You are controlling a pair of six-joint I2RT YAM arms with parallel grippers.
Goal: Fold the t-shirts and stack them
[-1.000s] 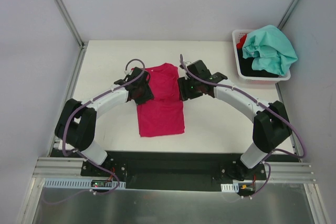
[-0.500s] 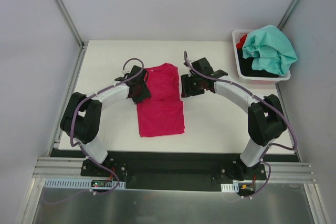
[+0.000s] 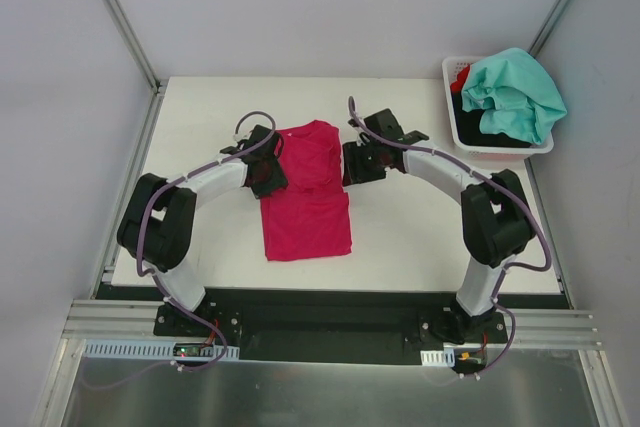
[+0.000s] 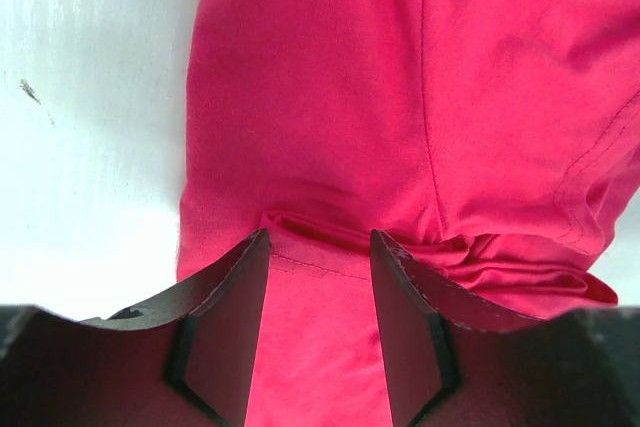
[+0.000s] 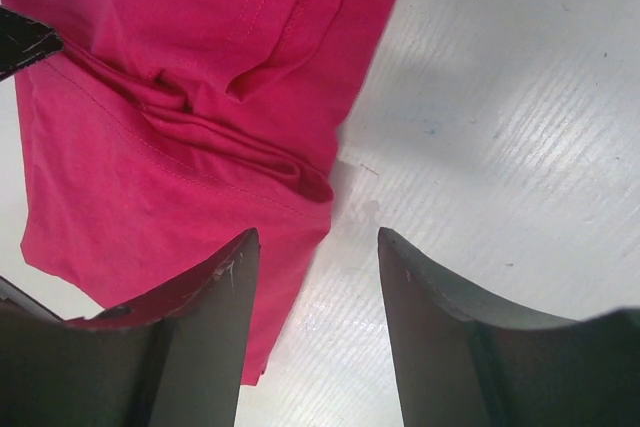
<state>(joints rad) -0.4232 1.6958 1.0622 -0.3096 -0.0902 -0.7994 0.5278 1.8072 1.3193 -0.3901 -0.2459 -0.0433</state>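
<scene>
Magenta t-shirt [image 3: 305,192]: lies flat near the middle of the surface [image 3: 420,237], folded into a long narrow strip running away from the arm bases. I see a bunched crosswise ridge about halfway along it.
Left arm [image 3: 215,182]: reaches in from the left. Its jaws sit at the shirt's left edge, level with the ridge.
Left jaws: partly apart, nothing pinched. In the wrist view, flat magenta cloth [image 4: 400,97] lies under the gap, and the ridge runs just past the 2 fingertips [image 4: 255,257].
Right arm [image 3: 440,172]: reaches in from the right. Its jaws sit at the shirt's right edge, opposite the left ones.
Right jaws: partly apart, holding nothing. In the wrist view I see the shirt's edge [image 5: 150,97] pass under the gap, with cloth on 1 side and bare surface on the other.
Basket [image 3: 495,151]: white plastic, at the far right corner of the surface, close to the right forearm.
Basket load: a teal t-shirt [image 3: 515,92] is heaped on top and spills over the rim. Black cloth [image 3: 470,112] lies below it, and a bit of red cloth [image 3: 460,75] shows at the far left corner. I cannot tell how many garments are in there.
</scene>
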